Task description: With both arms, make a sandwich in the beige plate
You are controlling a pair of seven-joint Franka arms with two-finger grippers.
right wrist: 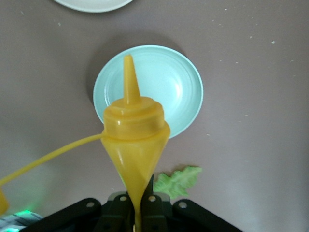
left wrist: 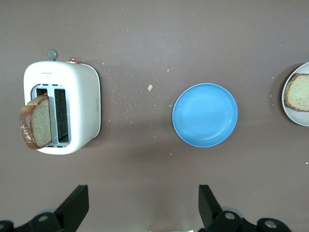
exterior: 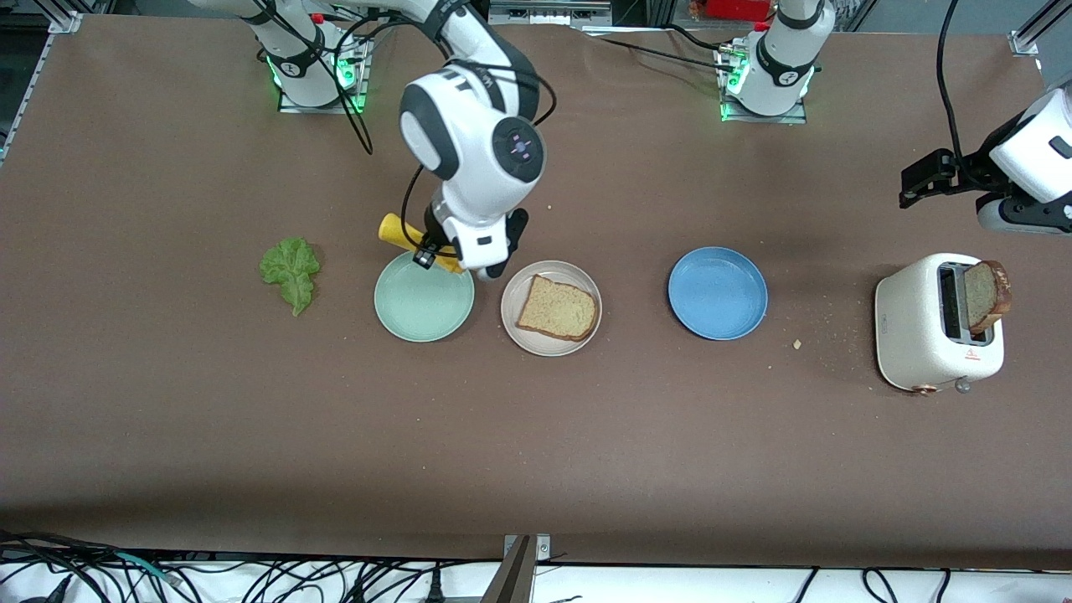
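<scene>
Bread sits in the front view among the task's things: one slice (exterior: 558, 307) lies flat in the beige plate (exterior: 519, 331), just below the middle of the frame, with nothing on it yet, so the sandwich looks barely begun. Beside it, toward the right arm's end of the desk (exterior: 536, 452), is a mint-green plate (exterior: 424, 311) with nothing in it, and farther that way, at left centre, the lettuce leaf (exterior: 291, 270) lies on the bare desk. A blue plate (exterior: 718, 292) sits toward the left arm's end, and at the right edge a white toaster (exterior: 936, 322) holds the second slice (exterior: 986, 295), standing up out of its slot, ready to be lifted.

Over the mint-green plate, the right claw (exterior: 456, 255) is pressed together, pinching a yellow squeeze bottle (right wrist: 135, 140) by its tail end, nozzle forward, probably so sauce can go on the bread. The left claw (left wrist: 142, 205) hangs spread wide, holding nothing, over bare desk between toaster and blue plate; that arm seems to be waiting.
</scene>
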